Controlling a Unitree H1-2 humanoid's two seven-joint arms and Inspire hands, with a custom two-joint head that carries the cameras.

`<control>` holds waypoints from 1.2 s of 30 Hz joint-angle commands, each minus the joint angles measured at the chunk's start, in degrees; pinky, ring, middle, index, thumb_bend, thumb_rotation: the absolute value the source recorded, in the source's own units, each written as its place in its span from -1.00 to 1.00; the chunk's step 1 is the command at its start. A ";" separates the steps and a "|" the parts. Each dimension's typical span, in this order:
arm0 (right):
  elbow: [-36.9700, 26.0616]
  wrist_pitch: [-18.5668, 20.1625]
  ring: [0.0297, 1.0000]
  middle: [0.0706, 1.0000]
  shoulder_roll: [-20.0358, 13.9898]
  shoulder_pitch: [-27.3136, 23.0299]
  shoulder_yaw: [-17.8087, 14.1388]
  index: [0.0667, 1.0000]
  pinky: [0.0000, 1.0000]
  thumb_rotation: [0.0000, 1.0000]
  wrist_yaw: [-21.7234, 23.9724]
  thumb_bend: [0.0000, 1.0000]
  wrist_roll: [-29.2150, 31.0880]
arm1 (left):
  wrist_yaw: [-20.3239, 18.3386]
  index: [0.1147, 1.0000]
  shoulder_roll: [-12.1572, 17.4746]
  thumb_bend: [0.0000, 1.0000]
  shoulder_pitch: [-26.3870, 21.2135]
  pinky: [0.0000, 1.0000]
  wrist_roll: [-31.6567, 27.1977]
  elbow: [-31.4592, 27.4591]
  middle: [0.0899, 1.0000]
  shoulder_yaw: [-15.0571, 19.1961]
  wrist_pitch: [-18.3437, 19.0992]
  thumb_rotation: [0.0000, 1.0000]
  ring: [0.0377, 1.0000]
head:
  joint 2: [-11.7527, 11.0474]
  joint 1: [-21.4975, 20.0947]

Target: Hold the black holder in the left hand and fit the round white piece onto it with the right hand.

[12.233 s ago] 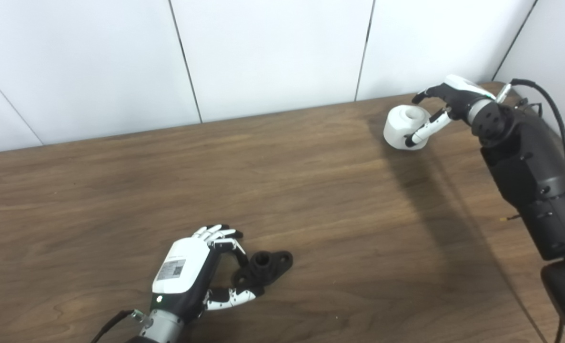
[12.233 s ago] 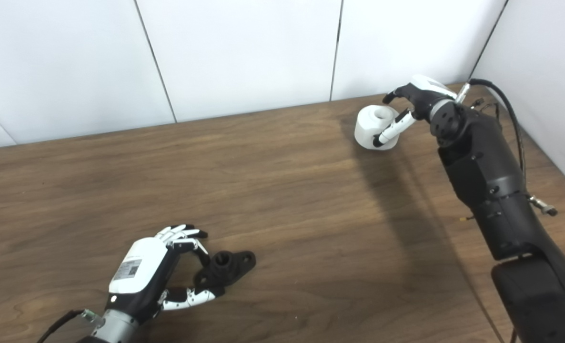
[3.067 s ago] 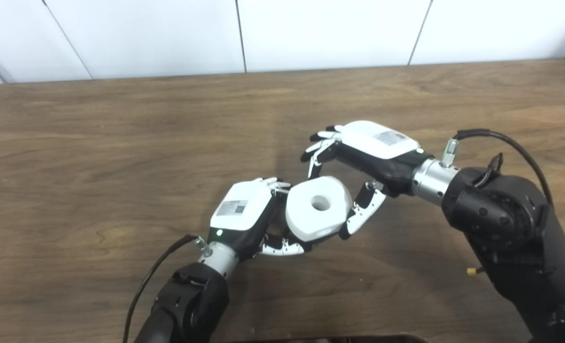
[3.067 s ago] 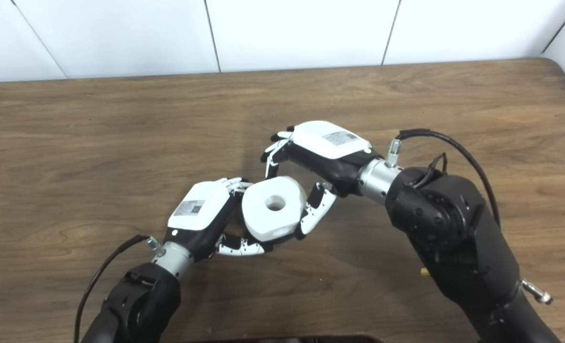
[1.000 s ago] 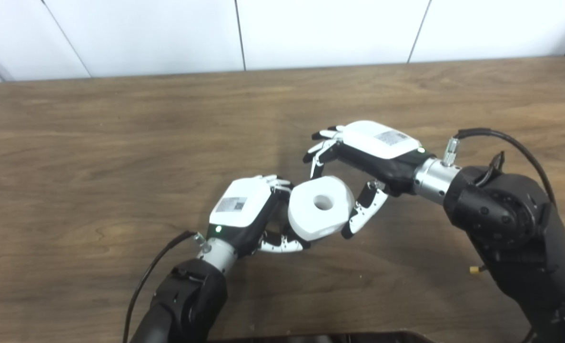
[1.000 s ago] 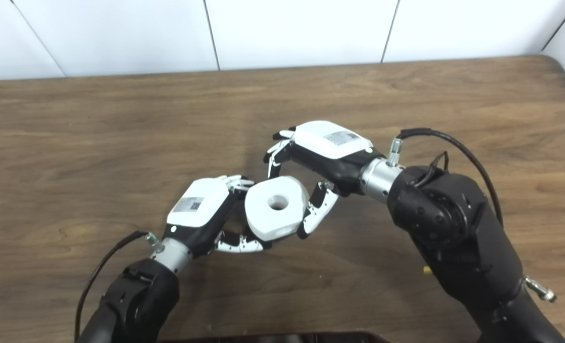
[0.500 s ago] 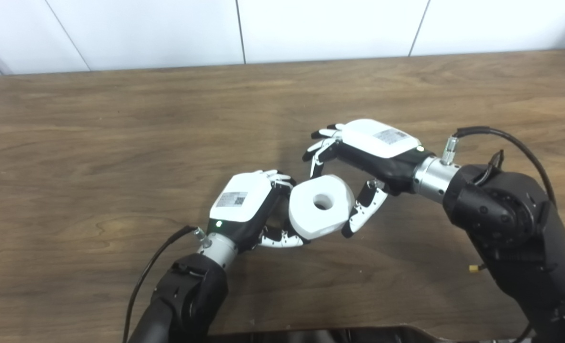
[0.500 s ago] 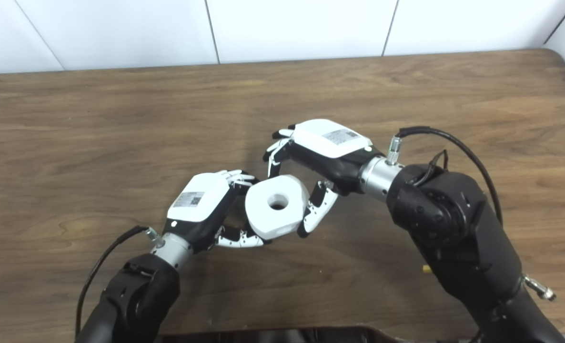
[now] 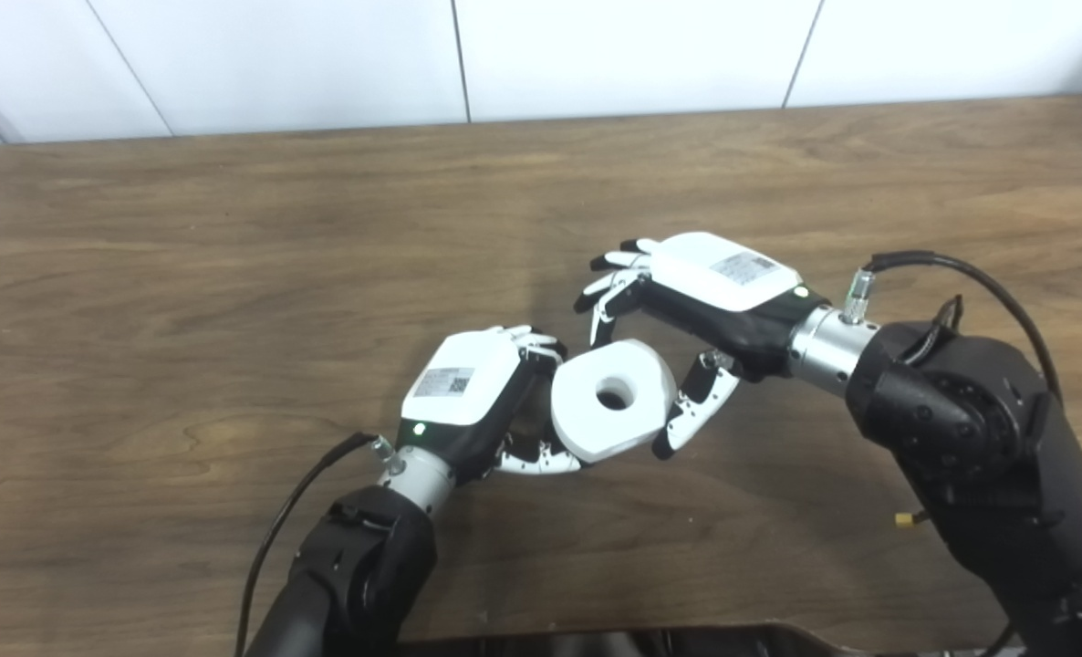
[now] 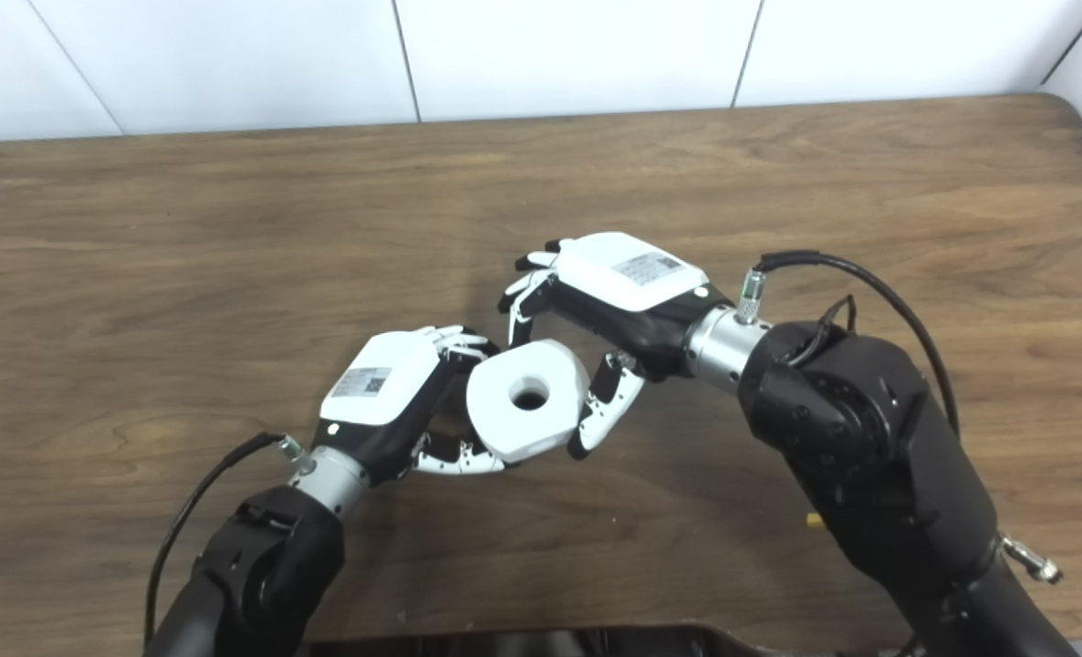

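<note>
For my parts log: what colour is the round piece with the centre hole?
White; the round piece shows best in the left eye view.

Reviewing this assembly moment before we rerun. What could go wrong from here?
1. The black holder is almost hidden behind the round white piece, so seating cannot be confirmed; a half-seated piece may drop off.
2. The right hand has its fingers spread around the piece, seemingly not clamped. If the fit is loose, nothing clearly holds it.
3. The left hand grips the holder above the table; further pushing could twist it in that grip.
</note>
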 commanded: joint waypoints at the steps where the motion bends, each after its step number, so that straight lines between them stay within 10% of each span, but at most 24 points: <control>1: -0.89 -1.82 0.89 0.62 -0.10 -1.30 -0.38 -0.11 1.00 -0.73 -1.88 0.05 -0.35 | -3.02 -0.16 0.08 0.03 0.50 0.77 -0.30 -0.16 0.56 -0.70 0.10 -0.87 0.74 | 0.07 0.02; 22: -0.57 -3.18 0.87 0.63 -0.37 -1.57 -1.22 -0.08 0.99 -0.69 -1.14 0.05 -1.83 | -2.81 -0.16 0.18 0.03 0.45 0.76 -0.36 0.16 0.56 -0.64 -0.20 -0.88 0.73 | -0.11 -0.42; 25: -0.85 -2.98 0.89 0.74 -0.22 -1.43 -1.22 0.29 0.98 -0.47 -0.95 0.71 -2.21 | -2.80 -0.16 0.20 0.03 0.47 0.76 -0.39 0.29 0.56 -0.62 -0.20 -0.87 0.73 | -0.23 -0.49; 36: -1.50 -3.09 1.00 1.00 0.44 -1.55 -1.04 0.64 0.97 -0.39 -0.49 0.82 -4.48 | -2.86 -0.16 0.40 0.03 0.72 0.77 -0.60 0.48 0.55 -0.62 -0.30 -0.87 0.74 | -0.84 -0.56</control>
